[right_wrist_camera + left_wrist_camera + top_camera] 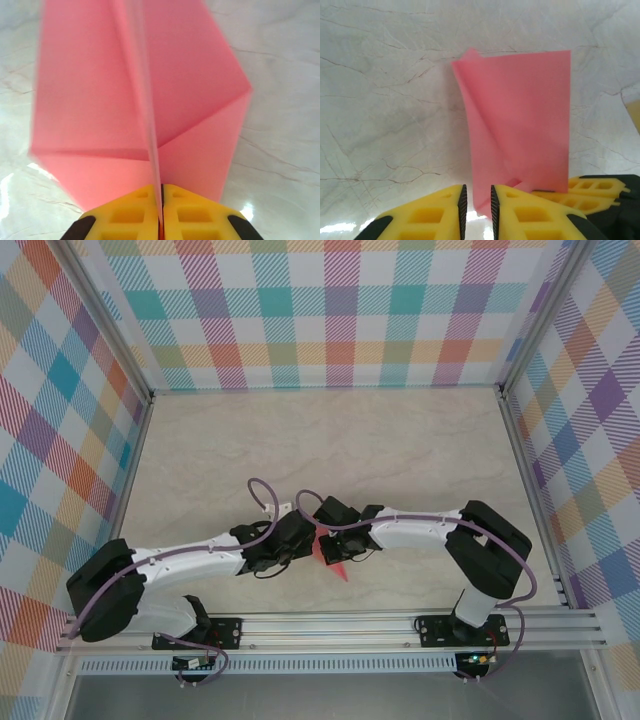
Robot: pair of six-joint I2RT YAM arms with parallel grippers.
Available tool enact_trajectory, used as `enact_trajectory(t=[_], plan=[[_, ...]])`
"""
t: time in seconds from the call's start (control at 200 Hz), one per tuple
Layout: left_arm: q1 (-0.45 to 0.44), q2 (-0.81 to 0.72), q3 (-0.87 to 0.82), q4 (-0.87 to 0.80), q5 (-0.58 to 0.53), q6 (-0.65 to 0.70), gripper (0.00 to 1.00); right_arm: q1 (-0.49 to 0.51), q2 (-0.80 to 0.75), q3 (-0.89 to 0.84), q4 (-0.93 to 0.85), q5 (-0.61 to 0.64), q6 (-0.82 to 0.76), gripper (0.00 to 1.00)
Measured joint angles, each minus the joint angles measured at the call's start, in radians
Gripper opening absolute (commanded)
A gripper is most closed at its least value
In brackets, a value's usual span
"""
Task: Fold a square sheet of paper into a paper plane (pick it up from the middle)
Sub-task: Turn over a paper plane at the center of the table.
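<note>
Yellow pads of our right claw (161,200) are clenched on the central ridge of the salmon-pink paper sheet (95,95), whose long axis runs straight ahead. Our left claw (477,202) stands slightly parted around the sheet's lower edge, above the desk.

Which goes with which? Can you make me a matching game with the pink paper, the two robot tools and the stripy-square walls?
Things:
1. thin salmon-pink sheet of paper
2. left yellow-fingered tool
3. right yellow-fingered tool
4. walls around the table

States:
A. pinched shut on the paper's middle ridge
B. covered in colourful checks
C. fingers a little apart
D. creased and folded

Pairs: 1-D, 2-C, 3-A, 4-B.
</note>
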Motion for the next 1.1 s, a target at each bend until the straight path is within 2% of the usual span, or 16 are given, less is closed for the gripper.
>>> enact_trajectory(t=[0.185,0.37,0.755,0.845,1.105], plan=[[0.000,-0.080,-0.019,-0.011,-0.024,0.001,0.27,0.002,-0.029,0.060,-0.153,0.169,0.052,0.10],[0.000,-0.113,-0.036,-0.033,-0.040,0.001,0.28,0.002,-0.024,0.080,-0.217,0.247,0.118,0.11],[0.000,-0.161,-0.068,-0.048,-0.059,0.000,0.28,0.002,0.103,0.114,-0.216,0.252,0.206,0.17],[0.000,-0.163,-0.077,-0.048,-0.061,0.000,0.29,0.002,0.109,0.122,-0.211,0.250,0.218,0.22],[0.000,-0.174,-0.087,-0.049,-0.061,0.000,0.29,0.002,0.110,0.121,-0.208,0.250,0.236,0.24]])
